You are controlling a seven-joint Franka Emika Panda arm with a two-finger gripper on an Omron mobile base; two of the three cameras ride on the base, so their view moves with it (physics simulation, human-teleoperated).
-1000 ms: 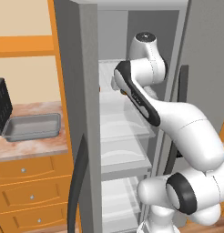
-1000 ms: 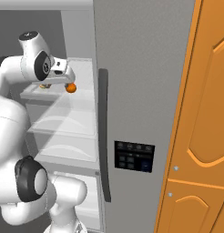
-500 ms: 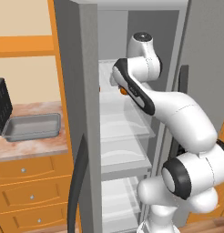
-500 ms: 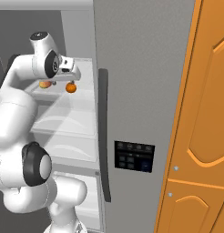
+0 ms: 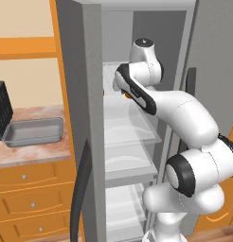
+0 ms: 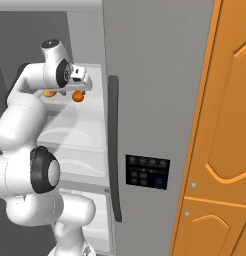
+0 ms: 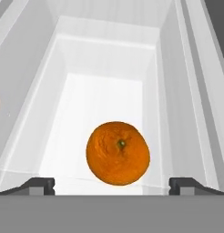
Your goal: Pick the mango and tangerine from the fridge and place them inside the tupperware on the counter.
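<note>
Pincer (image 7: 112, 184): I see it inside the fridge (image 5: 85, 71) at the upper shelf (image 7: 104, 104), fingers spread wide, holding nothing; the two tips show at the lower corners of my hand view.

Tangerine (image 7: 118, 153): resting on that white shelf, directly ahead of the pincer and centred between the spread tips, apart from both. In my right base view it sits just below the hand (image 6: 77, 96).

Mango (image 6: 49, 92): on the same shelf, beside the tangerine, partly behind the arm; a dark red sliver at the left edge of my hand view.

Tupperware (image 5: 33, 131): grey tray on the counter (image 5: 31, 153), left of the fridge, beside a black appliance (image 5: 1, 109).
</note>
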